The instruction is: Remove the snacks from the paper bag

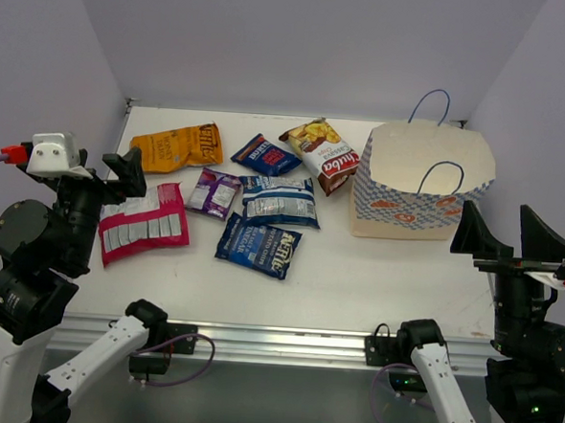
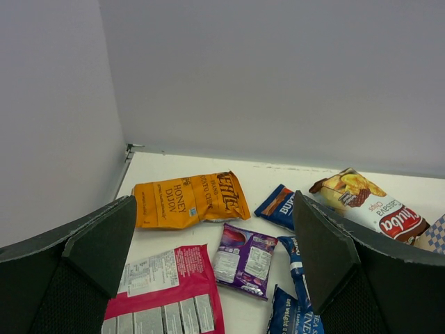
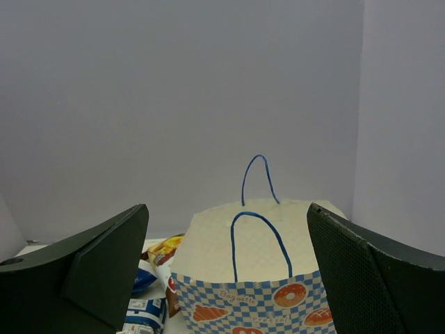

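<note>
The tan paper bag (image 1: 421,182) with a blue-white checkered band and blue loop handles stands upright at the right; it also shows in the right wrist view (image 3: 257,278). Several snacks lie on the table left of it: an orange packet (image 1: 178,146), a magenta packet (image 1: 143,222), a small purple packet (image 1: 214,192), dark blue packets (image 1: 265,154) (image 1: 258,245), a pale blue-white packet (image 1: 279,201) and a brown-and-white chip bag (image 1: 323,154). My left gripper (image 1: 112,177) is open and empty above the magenta packet. My right gripper (image 1: 507,237) is open and empty, right of the bag.
The white table (image 1: 375,265) is walled at the back and sides by pale purple panels. A metal rail (image 1: 275,340) runs along the near edge, with both arm bases below it.
</note>
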You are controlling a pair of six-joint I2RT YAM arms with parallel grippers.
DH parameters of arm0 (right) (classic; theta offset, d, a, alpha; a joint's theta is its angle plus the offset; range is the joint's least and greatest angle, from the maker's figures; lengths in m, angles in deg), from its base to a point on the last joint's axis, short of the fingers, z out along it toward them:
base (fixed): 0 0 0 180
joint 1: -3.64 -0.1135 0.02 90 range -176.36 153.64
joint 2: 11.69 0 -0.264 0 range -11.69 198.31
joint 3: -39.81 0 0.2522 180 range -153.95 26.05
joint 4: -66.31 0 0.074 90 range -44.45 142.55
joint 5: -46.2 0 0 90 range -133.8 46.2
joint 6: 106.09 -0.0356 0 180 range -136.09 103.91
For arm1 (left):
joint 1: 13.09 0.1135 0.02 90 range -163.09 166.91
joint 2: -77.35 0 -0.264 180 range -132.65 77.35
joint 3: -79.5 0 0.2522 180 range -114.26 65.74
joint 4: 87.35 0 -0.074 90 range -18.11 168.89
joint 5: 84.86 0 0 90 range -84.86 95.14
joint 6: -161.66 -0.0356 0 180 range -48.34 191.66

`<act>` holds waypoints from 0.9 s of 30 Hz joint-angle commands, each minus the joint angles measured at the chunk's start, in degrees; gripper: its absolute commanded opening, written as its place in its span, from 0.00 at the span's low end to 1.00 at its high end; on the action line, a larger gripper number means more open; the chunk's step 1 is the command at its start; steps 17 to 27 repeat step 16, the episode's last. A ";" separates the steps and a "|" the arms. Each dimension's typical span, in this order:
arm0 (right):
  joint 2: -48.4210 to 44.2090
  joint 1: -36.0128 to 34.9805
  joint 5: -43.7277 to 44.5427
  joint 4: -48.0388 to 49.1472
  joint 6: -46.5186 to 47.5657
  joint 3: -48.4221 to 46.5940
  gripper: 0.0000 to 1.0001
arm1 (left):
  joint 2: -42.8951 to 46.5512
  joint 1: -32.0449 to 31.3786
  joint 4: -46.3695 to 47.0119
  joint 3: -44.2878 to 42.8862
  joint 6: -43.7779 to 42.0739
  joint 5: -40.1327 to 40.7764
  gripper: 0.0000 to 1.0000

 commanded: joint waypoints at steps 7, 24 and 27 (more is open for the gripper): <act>7.21 -0.15 -6.16 -6.48 -9.86 1.66 0.99 | -27.54 0.25 8.65 3.24 8.08 -7.46 1.00; 5.10 -0.24 -3.70 -4.20 -9.60 3.33 0.99 | -21.83 0.25 11.91 7.55 7.82 -6.24 1.00; 5.10 -0.24 -3.70 -4.20 -9.60 3.33 0.99 | -21.83 0.25 11.91 7.55 7.82 -6.24 1.00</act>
